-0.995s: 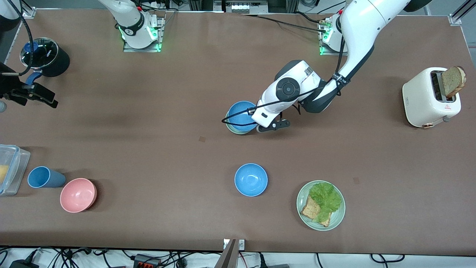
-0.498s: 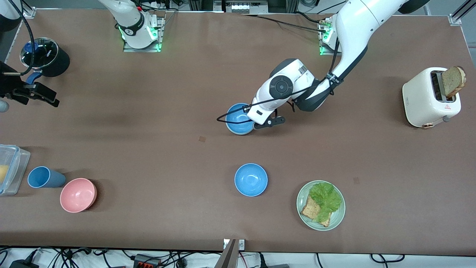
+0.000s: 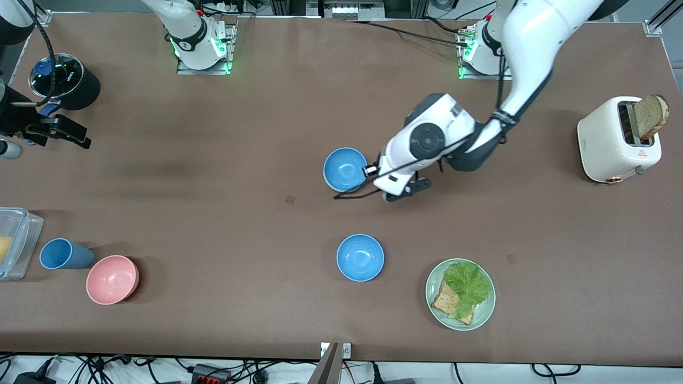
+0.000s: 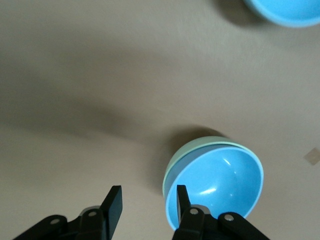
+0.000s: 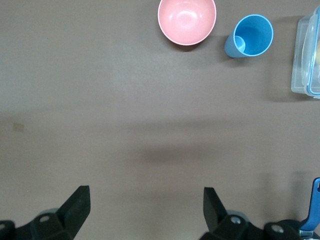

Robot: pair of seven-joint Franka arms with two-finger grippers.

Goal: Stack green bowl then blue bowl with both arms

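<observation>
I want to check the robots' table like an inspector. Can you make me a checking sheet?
Surface: brown table, small tape marks.
Job's things: blue bowl nested in green bowl; second blue bowl apart.
Clutter: pink bowl, blue cup, lettuce plate, toaster, black pot, clear box.
Grippers: left gripper open beside the stack; right gripper open, waiting.
Cables: black loop on left arm.
Surroundings: wires past table edges.

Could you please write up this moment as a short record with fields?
stack: blue bowl nested in green bowl
left gripper: open, empty, beside the stack
right gripper: open, empty, waiting above the table's right-arm end
spare blue bowl: alone, nearer the front camera than the stack
pink bowl: beside the blue cup
</observation>
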